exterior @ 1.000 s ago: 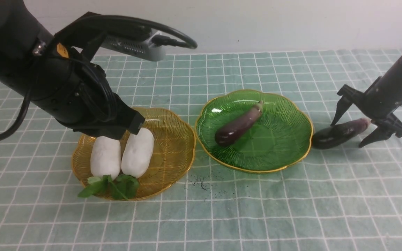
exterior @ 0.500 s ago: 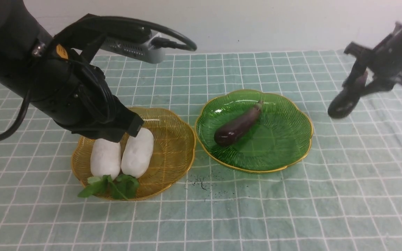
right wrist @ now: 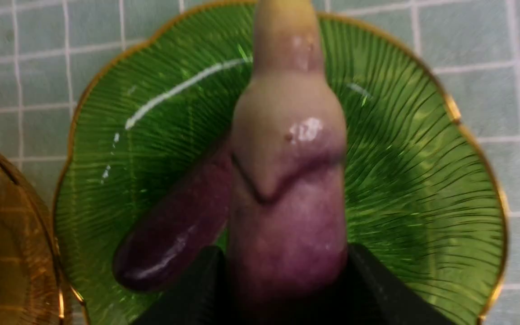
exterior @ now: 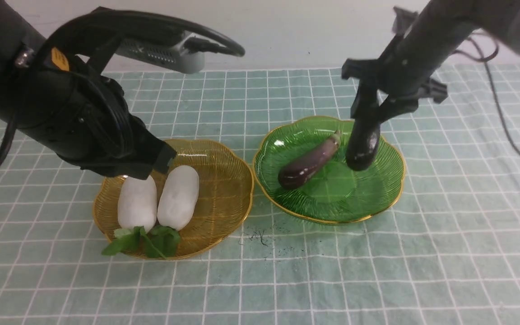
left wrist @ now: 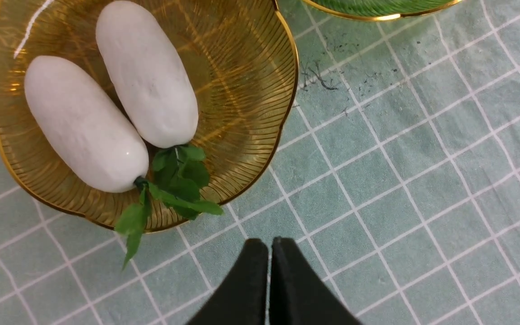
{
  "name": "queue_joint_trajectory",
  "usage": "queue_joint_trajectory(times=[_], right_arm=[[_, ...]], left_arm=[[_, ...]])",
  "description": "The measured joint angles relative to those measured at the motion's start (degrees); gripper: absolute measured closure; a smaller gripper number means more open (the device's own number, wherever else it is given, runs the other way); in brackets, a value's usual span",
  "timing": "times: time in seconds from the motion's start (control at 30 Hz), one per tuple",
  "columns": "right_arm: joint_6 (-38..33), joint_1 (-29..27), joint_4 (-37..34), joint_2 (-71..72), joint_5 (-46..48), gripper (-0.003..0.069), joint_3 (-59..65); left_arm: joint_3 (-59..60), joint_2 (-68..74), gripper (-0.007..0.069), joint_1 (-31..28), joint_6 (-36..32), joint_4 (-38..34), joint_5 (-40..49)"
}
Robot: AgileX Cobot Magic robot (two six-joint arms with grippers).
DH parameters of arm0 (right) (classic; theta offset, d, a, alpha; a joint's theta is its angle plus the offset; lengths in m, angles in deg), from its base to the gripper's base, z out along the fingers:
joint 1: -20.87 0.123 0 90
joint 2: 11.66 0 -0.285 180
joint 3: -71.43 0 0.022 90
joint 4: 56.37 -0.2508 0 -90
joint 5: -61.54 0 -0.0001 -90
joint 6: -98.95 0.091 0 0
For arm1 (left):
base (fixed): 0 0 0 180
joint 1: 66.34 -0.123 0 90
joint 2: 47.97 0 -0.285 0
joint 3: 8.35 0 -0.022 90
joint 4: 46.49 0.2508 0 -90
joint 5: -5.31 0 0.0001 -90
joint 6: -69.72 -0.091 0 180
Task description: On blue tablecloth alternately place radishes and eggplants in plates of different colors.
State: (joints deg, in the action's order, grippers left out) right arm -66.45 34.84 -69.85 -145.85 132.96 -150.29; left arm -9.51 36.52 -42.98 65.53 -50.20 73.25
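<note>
The right gripper [exterior: 374,113] pinches one eggplant [exterior: 363,146] by its upper end, dangling it over the green plate [exterior: 377,194], where the other eggplant [exterior: 308,161] lies. Left of the green plate, the amber plate [exterior: 224,180] holds both radishes [exterior: 178,198], and the left gripper [left wrist: 266,246] hovers there, jaws pressed together.

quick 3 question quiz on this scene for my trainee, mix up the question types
1. True or false: both white oblong radishes lie in the amber-yellow ribbed plastic plate.
2. The right arm's jaws hold a glossy dark-purple eggplant over: A) the green ribbed plastic plate; B) the amber plate; C) bare cloth.
3. How many vegetables lie loose in the green plate?
Key: 1 true; 2 A; 3 one, the slender purple eggplant.
</note>
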Motion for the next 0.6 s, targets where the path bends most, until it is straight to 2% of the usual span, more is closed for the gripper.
queue_joint_trajectory(times=[0.23,0.5,0.6], right_arm=[[1.54,0.35,0.35,-4.68,-0.05,0.0340,0.00],[1.67,0.35,0.21,-5.26,-0.15,0.0097,0.00],[0.02,0.16,0.02,-4.69,-0.15,0.0069,0.07]], left_arm=[[0.00,-2.19,0.0632,0.00,0.00,0.00,2.21],[0.00,-5.54,0.0632,0.00,0.00,0.00,2.78],[0.00,-6.48,0.0632,0.00,0.00,0.00,2.91]])
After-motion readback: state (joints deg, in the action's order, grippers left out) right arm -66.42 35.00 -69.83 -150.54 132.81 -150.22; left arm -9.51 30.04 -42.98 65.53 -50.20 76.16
